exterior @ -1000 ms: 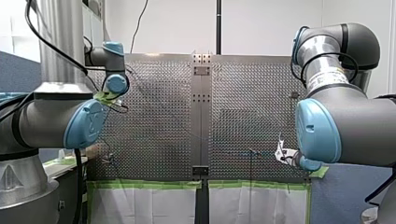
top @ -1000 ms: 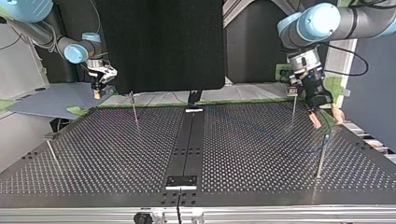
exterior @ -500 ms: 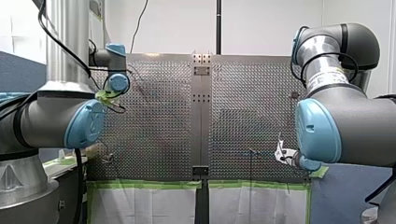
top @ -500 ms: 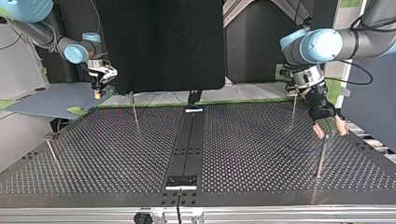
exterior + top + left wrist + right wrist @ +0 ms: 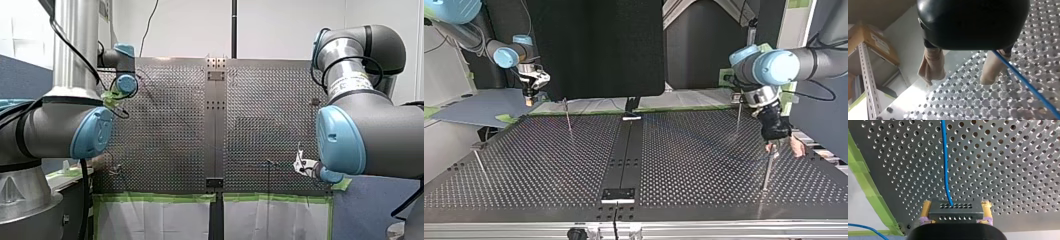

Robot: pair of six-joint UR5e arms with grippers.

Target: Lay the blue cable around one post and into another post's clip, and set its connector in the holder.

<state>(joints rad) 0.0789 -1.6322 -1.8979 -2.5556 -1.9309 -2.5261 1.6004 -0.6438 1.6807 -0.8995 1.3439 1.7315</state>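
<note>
Top view: my left gripper (image 5: 782, 149) hung spread wide by a post (image 5: 767, 172) on the perforated table (image 5: 549, 165). Left wrist view: the blue cable (image 5: 1028, 85) ran beside 1 beige finger (image 5: 990, 71). Right wrist view: my right gripper (image 5: 956, 207) clamped the connector (image 5: 956, 213); the cable looked thin and limp, best pinched near it.

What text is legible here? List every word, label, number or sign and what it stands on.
No text here can be read.
Sticker on the cardboard box: too blurred to read.
Label band on my right arm: printed marks, too small to read.
</note>
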